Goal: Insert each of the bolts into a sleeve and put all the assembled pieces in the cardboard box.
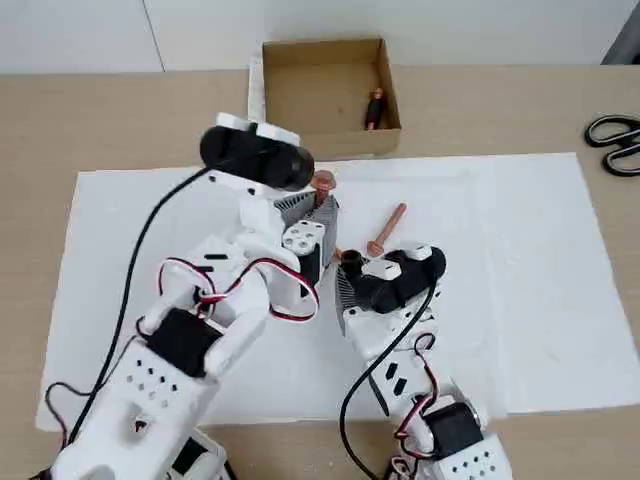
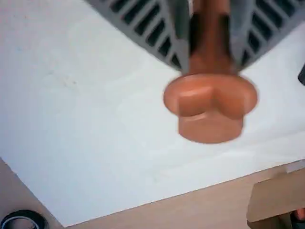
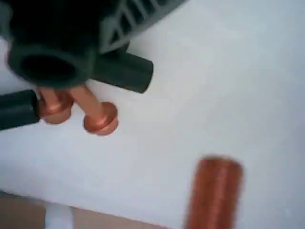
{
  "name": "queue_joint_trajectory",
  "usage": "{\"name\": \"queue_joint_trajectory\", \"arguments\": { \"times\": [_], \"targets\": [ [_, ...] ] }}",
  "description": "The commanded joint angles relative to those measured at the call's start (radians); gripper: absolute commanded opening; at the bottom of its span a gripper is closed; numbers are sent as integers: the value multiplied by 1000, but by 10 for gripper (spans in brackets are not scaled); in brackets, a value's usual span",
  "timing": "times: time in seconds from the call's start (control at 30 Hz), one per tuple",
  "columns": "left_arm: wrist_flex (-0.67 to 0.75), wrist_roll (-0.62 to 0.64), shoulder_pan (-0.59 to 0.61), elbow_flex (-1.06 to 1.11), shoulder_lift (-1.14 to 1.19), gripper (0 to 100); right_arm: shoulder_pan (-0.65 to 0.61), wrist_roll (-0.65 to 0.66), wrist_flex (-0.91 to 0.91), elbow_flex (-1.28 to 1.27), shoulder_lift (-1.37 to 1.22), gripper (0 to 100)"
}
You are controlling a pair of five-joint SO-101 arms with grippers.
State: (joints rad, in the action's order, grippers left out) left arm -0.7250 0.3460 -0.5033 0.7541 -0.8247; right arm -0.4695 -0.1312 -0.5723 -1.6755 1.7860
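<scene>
Light wooden table (image 1: 60, 110) with a large white paper sheet (image 1: 540, 280) spread on it, just in front of an open brown cardboard box (image 1: 322, 46); plain white wall (image 1: 80, 30) behind the box. Black-handled scissors (image 1: 612, 140) well to the right of the box, on bare wood. Inside the box, against its right wall, one copper bolt in a black sleeve (image 1: 374, 108). Left gripper (image 1: 318, 203) just in front of the box, closed firmly on a copper-coloured hexagon-head bolt (image 2: 209, 105), head turned toward the box. Right gripper (image 1: 347, 272) farther from the box, closed on a black plastic sleeve (image 3: 45, 64). Loose copper bolt (image 1: 388, 228) flat on the paper, between this gripper and the box's right corner.
</scene>
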Motion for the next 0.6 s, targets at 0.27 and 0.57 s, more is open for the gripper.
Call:
{"name": "queue_joint_trajectory", "arguments": {
  "times": [0.27,0.57],
  "targets": [
    [273,84,-8,139,-18,6,-47,-54,-24,-8,16,4],
    [275,81,-83,186,-17,6,-61,-54,-22,-8,16,4]
  ]
}}
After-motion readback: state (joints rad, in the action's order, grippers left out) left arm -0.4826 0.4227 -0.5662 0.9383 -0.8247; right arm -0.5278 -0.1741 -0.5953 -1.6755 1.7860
